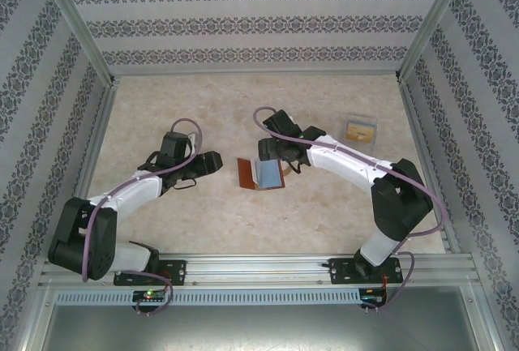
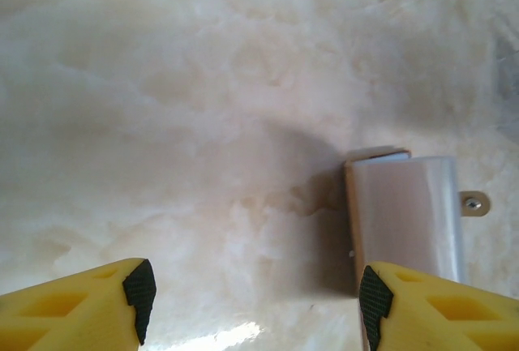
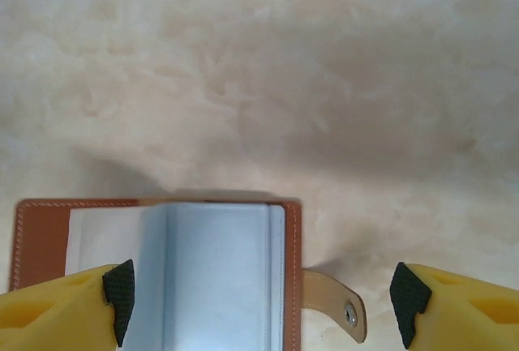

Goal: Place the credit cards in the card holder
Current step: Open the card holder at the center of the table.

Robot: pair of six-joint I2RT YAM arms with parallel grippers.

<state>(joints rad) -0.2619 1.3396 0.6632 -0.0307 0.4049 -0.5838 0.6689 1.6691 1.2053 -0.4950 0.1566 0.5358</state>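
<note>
Right gripper wide open, empty, over the card holder (spread open, tab off its 3 o'clock edge). Left gripper part open, empty, holder's edge at 3 o'clock. Bare table around; credit cards well apart at 2 o'clock.

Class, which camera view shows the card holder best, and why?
Right wrist: the card holder lies open close up, with its lining and snap tab clear. The top external view shows it small and distant; the left wrist shows it partly, washed by glare.
</note>
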